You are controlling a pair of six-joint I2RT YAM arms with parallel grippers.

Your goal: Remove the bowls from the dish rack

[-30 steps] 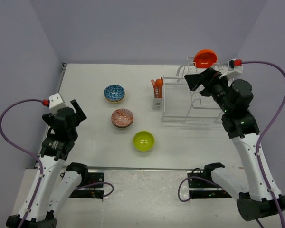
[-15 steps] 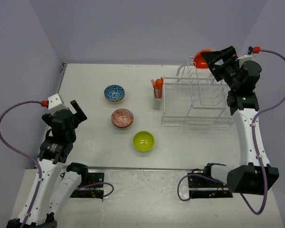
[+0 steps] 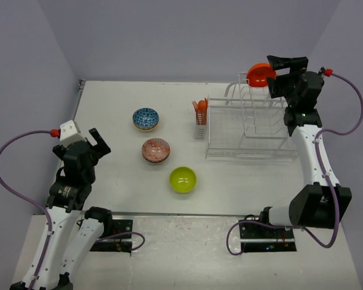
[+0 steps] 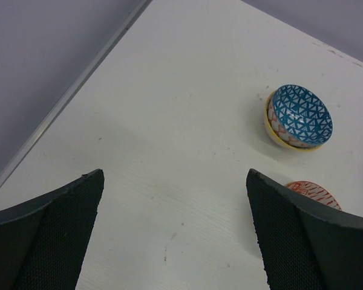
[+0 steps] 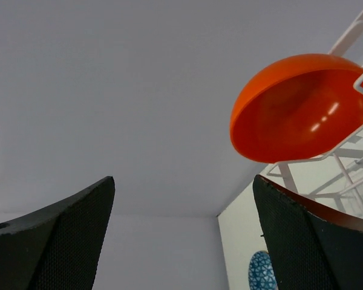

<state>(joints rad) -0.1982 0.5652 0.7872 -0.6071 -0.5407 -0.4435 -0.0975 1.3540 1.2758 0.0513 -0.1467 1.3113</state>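
Room: white table (image 3: 121,96), lilac walls (image 3: 187,36) on 3 sides.
R jaws: right gripper (image 5: 183,193) wide apart, nothing btwn them. Mostly wall shows in the gap on wrist cam.
R pos: raised at far-right of table, level w/ top of rack's tall section, just beside orange bowl (image 5: 290,109). Wrist cam puts bowl above the right-hand finger, not btwn the two. No contact visible.
L jaws: left gripper (image 4: 174,175) wide apart, empty.
L pos: over bare table on left side, aimed toward blue mosaic bowl (image 4: 299,116), well apart from it.
Orange bowl: stands on edge in tall slotted section of dish rack (image 3: 248,156), at far end. Hollow side partly toward R wrist cam, wire across its lower right.
Dish rack: white wire, right half of table. Low tray part on near side, taller slots behind.
Holder: orange utensil holder (image 3: 199,115) on rack's left end.
Bowls on table: blue mosaic bowl farthest back, red-brown patterned bowl (image 3: 156,150) nearer, yellow-green bowl (image 3: 183,179) nearest and most to the right. All 3 upright, left of rack, none touching, loose diagonal.
L wrist view: blue bowl in full, only rim of red-brown one past the right-hand finger.
Cables: purple cables (image 3: 12,163) loop off each wrist, red fitting at each arm end.
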